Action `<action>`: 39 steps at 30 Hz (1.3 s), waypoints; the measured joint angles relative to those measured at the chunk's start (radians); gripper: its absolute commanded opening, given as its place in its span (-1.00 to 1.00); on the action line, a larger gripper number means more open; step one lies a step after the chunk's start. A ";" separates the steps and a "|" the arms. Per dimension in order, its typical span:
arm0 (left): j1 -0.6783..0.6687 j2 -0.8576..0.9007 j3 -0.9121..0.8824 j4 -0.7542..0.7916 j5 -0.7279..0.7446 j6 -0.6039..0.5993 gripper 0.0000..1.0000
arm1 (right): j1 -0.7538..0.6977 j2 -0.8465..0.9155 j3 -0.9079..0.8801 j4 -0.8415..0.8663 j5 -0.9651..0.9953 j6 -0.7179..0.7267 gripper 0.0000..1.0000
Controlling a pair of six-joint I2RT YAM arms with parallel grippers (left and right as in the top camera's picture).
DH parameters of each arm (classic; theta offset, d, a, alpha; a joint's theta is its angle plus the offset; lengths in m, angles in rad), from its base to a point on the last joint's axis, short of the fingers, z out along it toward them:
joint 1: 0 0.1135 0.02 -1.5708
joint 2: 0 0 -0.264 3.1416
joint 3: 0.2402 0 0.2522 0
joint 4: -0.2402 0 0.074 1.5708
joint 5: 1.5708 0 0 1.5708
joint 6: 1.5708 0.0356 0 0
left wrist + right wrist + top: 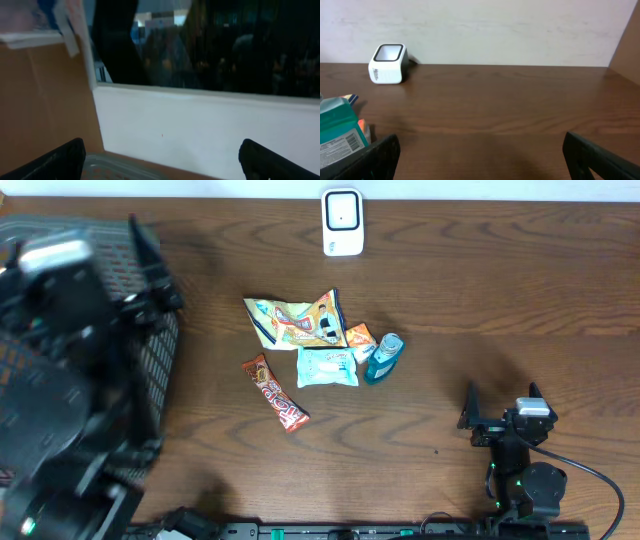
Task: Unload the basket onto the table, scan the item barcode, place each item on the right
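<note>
Several items lie mid-table: a yellow snack bag (pixel 293 320), a small orange packet (pixel 360 336), a teal bottle (pixel 383 358), a pale blue packet (pixel 327 367) and a brown candy bar (pixel 275 392). The white scanner (pixel 341 222) stands at the table's far edge. My right gripper (pixel 502 404) rests low at the front right, open and empty, well right of the items. Its wrist view shows the scanner (pixel 388 64) far left and the teal bottle (pixel 337 132) with a barcode label at the left edge. My left gripper (pixel 162 165) is open, raised and facing the wall.
A grey mesh basket (pixel 150 330) sits at the left, partly hidden by my blurred left arm (pixel 50 380). In the left wrist view, a brown cardboard panel (pixel 45 100) stands at left and a white wall (pixel 200 130) is ahead.
</note>
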State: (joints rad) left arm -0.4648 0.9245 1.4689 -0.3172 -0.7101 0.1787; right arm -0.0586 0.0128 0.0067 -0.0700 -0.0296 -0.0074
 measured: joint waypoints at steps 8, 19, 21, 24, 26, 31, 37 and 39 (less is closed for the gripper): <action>0.034 -0.080 -0.028 0.007 0.026 0.005 0.96 | 0.000 0.000 0.000 0.000 0.000 0.000 0.98; 0.156 -0.330 -0.092 -0.026 0.229 -0.077 0.96 | 0.000 0.000 0.000 0.000 0.000 0.000 0.98; 0.161 -0.378 -0.092 -0.034 0.285 -0.087 0.96 | 0.000 0.000 0.000 0.000 0.000 0.000 0.98; 0.171 -0.447 -0.092 -0.039 0.343 -0.111 0.96 | 0.000 0.000 0.000 0.000 0.000 0.000 0.99; 0.180 -0.491 -0.092 -0.041 0.366 -0.125 0.96 | 0.000 0.000 0.000 0.000 0.000 0.000 0.99; 0.220 -0.587 -0.092 -0.042 0.391 -0.138 0.96 | 0.000 0.000 0.000 0.000 0.000 0.000 0.99; 0.282 -0.663 -0.092 -0.046 0.396 -0.179 0.96 | 0.000 0.000 0.000 0.000 0.000 0.000 0.99; 0.305 -0.673 -0.092 -0.047 0.398 -0.195 0.96 | 0.000 0.000 0.000 0.000 0.000 0.000 0.99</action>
State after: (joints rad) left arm -0.1600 0.2512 1.3769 -0.3637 -0.3122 -0.0162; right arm -0.0586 0.0128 0.0067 -0.0700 -0.0296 -0.0074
